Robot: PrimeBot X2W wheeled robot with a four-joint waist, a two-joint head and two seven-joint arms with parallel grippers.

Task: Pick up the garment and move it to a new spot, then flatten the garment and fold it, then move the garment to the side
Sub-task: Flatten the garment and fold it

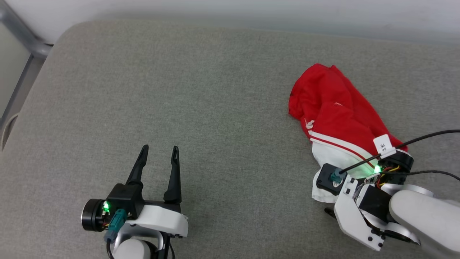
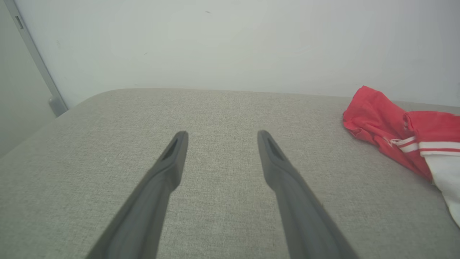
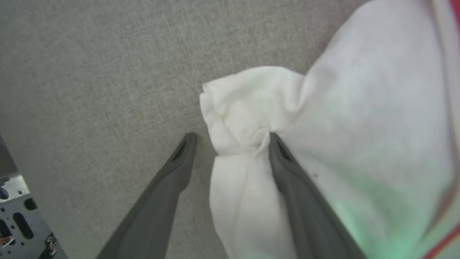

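The garment (image 1: 334, 108) lies bunched on the right of the grey padded surface (image 1: 197, 90), red body farther off, a white sleeve with red-and-white striped trim nearer me. Its lettering is hidden in the folds. My right arm (image 1: 363, 212) points down at the sleeve's near end. In the right wrist view my right gripper (image 3: 230, 138) is open, with a fold of the white sleeve (image 3: 244, 115) lying between its fingers. My left gripper (image 1: 160, 149) hovers open over bare surface at the lower left, nothing between its fingers (image 2: 165, 172). The garment (image 2: 388, 126) sits well to its right.
A pale wall (image 2: 230, 43) runs along the surface's far edge. A grey metal frame (image 1: 21, 36) stands beyond the rounded far-left corner. Black cables (image 1: 427, 136) run from my right wrist over the garment's near end. Bare surface stretches between the two grippers.
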